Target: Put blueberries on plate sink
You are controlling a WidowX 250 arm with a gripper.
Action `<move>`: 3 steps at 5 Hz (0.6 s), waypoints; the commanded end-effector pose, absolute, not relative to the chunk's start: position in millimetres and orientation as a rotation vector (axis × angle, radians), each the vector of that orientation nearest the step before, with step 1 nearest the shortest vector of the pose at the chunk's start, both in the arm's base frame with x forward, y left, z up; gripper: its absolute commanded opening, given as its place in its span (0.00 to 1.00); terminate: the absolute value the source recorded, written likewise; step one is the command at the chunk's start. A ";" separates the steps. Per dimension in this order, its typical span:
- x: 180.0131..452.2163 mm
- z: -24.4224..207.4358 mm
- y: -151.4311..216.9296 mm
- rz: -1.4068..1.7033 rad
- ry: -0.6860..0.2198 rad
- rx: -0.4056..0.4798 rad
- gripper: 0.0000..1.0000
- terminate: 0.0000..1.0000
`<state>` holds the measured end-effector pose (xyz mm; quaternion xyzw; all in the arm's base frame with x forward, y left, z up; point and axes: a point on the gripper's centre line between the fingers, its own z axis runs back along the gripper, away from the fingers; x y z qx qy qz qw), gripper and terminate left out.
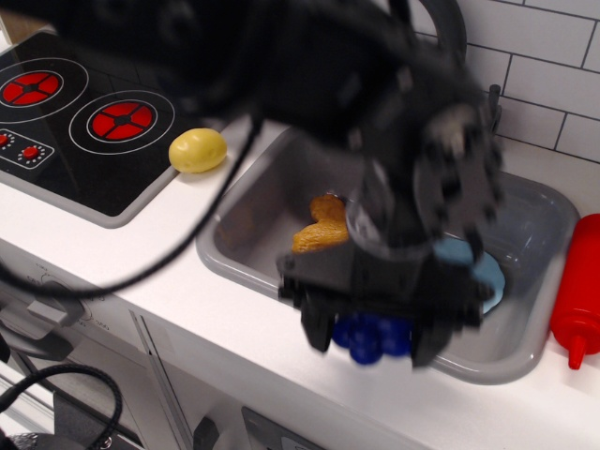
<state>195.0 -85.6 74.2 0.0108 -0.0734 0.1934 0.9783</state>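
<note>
Now the blueberries [373,337] sit clamped between my pincer's [372,336] two fingers, held above the near rim of the sink [234,246]. Just behind, the plate [486,281] lies in the sink, mostly hidden by my blurred arm.

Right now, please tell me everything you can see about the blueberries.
The blueberries look like a clump of glossy deep-blue balls fused together, probably plastic. Only the lower part shows; the blurred black tool covers the top. Its fingers stand on either side of the clump and seem to hold it, though the blur hides the contact. The clump sits above the near rim of the grey sink, apparently off the white counter, and it is not yet on the light-blue plate.
</note>
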 end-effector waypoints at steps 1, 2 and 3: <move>258.2 80.5 -66.2 0.580 -0.229 0.014 0.00 0.00; 282.5 73.2 -72.4 0.612 -0.213 -0.007 0.00 0.00; 296.7 62.1 -85.1 0.619 -0.193 -0.006 0.00 0.00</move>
